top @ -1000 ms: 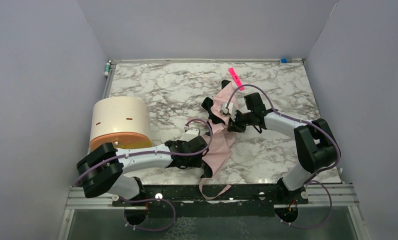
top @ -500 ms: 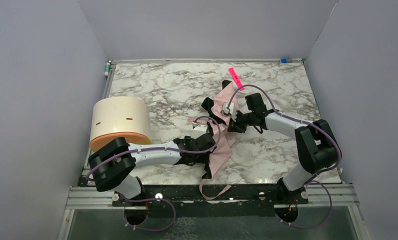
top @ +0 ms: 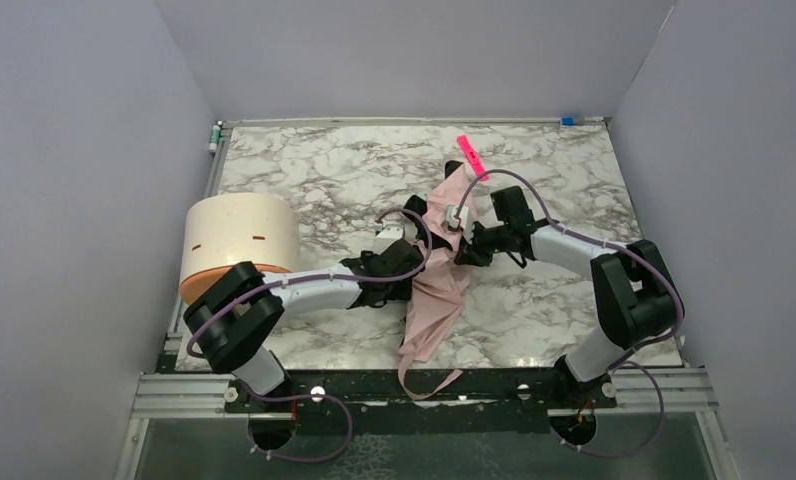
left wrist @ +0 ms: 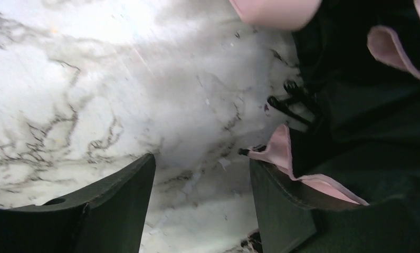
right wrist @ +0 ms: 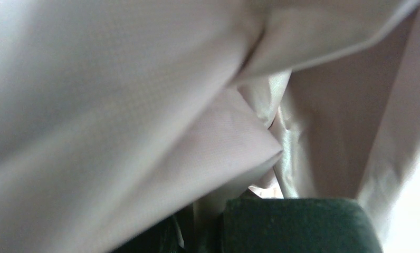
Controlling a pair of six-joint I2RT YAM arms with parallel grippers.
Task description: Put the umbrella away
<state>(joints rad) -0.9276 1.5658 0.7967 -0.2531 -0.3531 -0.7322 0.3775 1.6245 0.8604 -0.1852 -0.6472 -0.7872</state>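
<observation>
White-veined marble bench (top: pixel 314 180), plain grey walls (top: pixel 414 50).
Umbrella (top: pixel 439 295) mid-bench; L claw (left wrist: pixel 201 176) wide over bare marble, R claw (top: pixel 461 240) narrow, pinching its fabric.

cream cylinder (top: pixel 239 235) w/ orange end on marble table (top: pixel 314 170) left side, bright pink strip (top: pixel 471 156) further back.

Right end effector (top: pixel 450 240) holds umbrella (top: pixel 438 296); left end effector (top: pixel 408 236) just beside.

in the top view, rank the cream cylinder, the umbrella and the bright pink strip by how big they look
1. cream cylinder: covers the most area, though it stands tall, nearer the camera.
2. umbrella: longer but narrow; a close call with the cylinder.
3. pink strip: clearly smallest.
</observation>
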